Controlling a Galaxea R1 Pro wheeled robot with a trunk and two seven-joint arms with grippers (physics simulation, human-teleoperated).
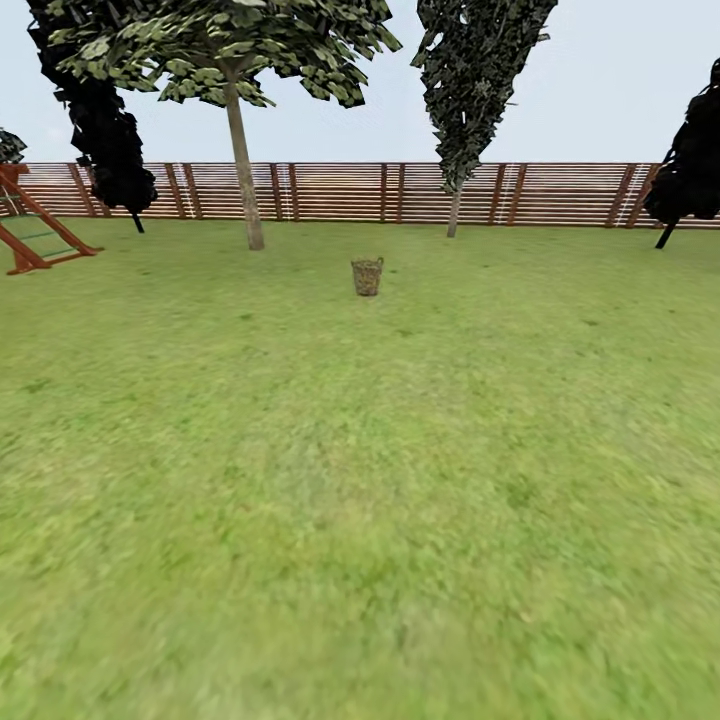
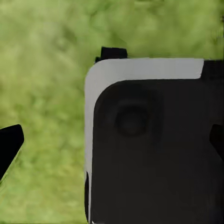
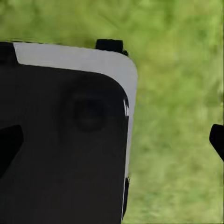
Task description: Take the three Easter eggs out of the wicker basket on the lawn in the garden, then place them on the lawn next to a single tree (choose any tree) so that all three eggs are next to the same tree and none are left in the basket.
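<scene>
The basket (image 1: 367,276) stands far off on the lawn (image 1: 360,500), right of the tree (image 1: 243,170); its eggs are hidden. They likely handle light, hard and slippery, so grip across the middle. Whether either tool is wide or narrow I cannot tell.

Wide open grass (image 1: 360,480) here, mottled light and dark green, running flat all the way back to a brown slatted wooden fence (image 1: 340,191) across the far edge. A pale, even sky (image 1: 400,90) sits above it, no hard shadows. Along the fence line stand a leafy pale-trunked tree (image 1: 240,150), a narrow ragged one (image 1: 470,90), and near-black conifers (image 1: 105,120) toward both far corners. At the left edge, part of a red-brown wooden playset (image 1: 30,235).
</scene>
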